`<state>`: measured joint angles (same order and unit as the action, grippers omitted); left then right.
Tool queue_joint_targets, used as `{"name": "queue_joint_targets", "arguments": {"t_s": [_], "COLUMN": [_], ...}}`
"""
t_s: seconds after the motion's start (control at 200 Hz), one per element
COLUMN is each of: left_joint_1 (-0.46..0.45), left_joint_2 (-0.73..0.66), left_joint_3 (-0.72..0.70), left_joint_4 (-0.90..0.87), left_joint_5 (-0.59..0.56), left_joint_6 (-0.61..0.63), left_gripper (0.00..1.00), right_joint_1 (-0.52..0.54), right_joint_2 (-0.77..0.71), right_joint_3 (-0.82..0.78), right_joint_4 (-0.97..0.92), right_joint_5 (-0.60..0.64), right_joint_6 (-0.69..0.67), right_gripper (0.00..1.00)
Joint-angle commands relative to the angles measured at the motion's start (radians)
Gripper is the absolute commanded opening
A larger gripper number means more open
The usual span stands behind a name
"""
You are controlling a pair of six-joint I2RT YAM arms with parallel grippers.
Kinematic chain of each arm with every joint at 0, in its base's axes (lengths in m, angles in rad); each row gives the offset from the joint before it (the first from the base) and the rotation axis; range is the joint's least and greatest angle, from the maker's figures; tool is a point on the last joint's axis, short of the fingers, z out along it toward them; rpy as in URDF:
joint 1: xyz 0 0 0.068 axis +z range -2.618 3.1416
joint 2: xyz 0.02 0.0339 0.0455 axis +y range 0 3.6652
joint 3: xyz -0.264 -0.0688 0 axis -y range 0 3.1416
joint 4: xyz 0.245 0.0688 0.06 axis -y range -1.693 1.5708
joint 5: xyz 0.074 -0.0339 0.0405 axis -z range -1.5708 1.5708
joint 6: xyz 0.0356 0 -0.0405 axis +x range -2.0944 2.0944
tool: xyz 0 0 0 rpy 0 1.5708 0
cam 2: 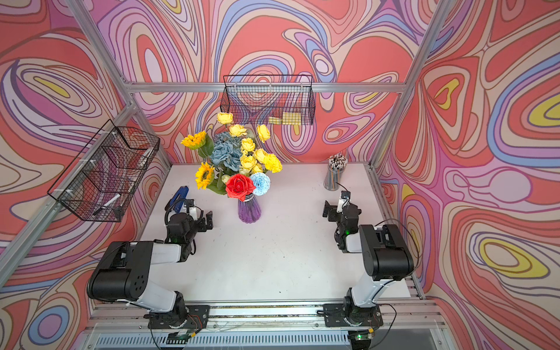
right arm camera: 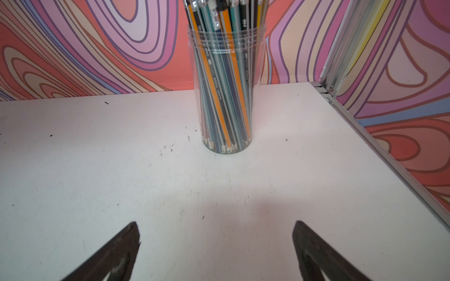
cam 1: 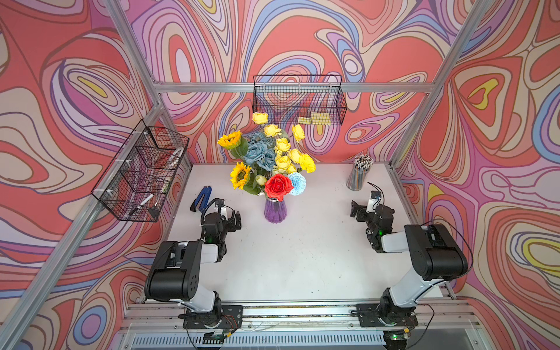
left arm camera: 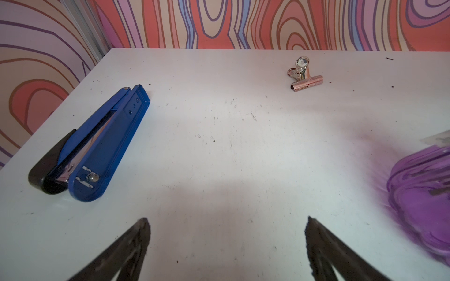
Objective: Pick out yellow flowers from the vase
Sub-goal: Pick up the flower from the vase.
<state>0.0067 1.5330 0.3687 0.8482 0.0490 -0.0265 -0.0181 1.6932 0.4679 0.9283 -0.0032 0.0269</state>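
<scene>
The ribbed purple vase [cam 1: 275, 210] [cam 2: 249, 210] stands mid-table holding a mixed bouquet. Among its yellow flowers are two sunflowers [cam 1: 229, 140] [cam 1: 240, 175], a spray of small yellow roses [cam 1: 281, 145] [cam 2: 248, 145] and a yellow carnation [cam 1: 307, 162]. My left gripper [cam 1: 231, 215] [left arm camera: 226, 223] hovers open and empty to the left of the vase, whose side shows in the left wrist view [left arm camera: 418, 194]. My right gripper [cam 1: 362, 206] [right arm camera: 215, 226] is open and empty well to the right of the vase, over bare table.
A red rose [cam 1: 277, 186] and blue blooms [cam 1: 257, 154] share the vase. A blue stapler [cam 1: 201, 195] [left arm camera: 102, 146] lies beside the left gripper, a metal clip [left arm camera: 304, 75] further back. A clear cup of pencils [cam 1: 359, 174] [right arm camera: 225, 97] stands back right. Wire baskets [cam 1: 298, 98] [cam 1: 142, 172] hang on the walls.
</scene>
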Motion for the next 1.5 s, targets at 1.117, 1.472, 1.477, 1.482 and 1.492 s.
{"name": "queue_joint_targets", "arguments": {"t_s": [1.117, 1.472, 1.477, 1.482, 1.492], "left_joint_1": [-0.112, -0.200, -0.202, -0.202, -0.205], "left_joint_2": [-0.335, -0.247, -0.246, -0.244, -0.242], "left_joint_3": [0.260, 0.344, 0.345, 0.347, 0.349], "left_joint_4": [-0.358, -0.331, -0.331, -0.330, -0.329], "left_joint_5": [0.377, 0.359, 0.359, 0.359, 0.358], "left_joint_6": [-0.566, -0.644, -0.646, -0.647, -0.649], "left_gripper": [0.99, 0.99, 0.99, 0.99, 0.99], "right_joint_1": [0.243, 0.354, 0.355, 0.355, 0.354], "right_joint_2": [0.246, 0.305, 0.305, 0.306, 0.304], "right_joint_3": [0.420, 0.526, 0.526, 0.526, 0.527], "right_joint_4": [0.485, 0.370, 0.371, 0.369, 0.367], "right_joint_5": [-0.668, -0.664, -0.664, -0.664, -0.664], "right_joint_6": [0.777, 0.651, 0.651, 0.651, 0.650], "right_gripper": [0.75, 0.75, 0.75, 0.75, 0.75]}}
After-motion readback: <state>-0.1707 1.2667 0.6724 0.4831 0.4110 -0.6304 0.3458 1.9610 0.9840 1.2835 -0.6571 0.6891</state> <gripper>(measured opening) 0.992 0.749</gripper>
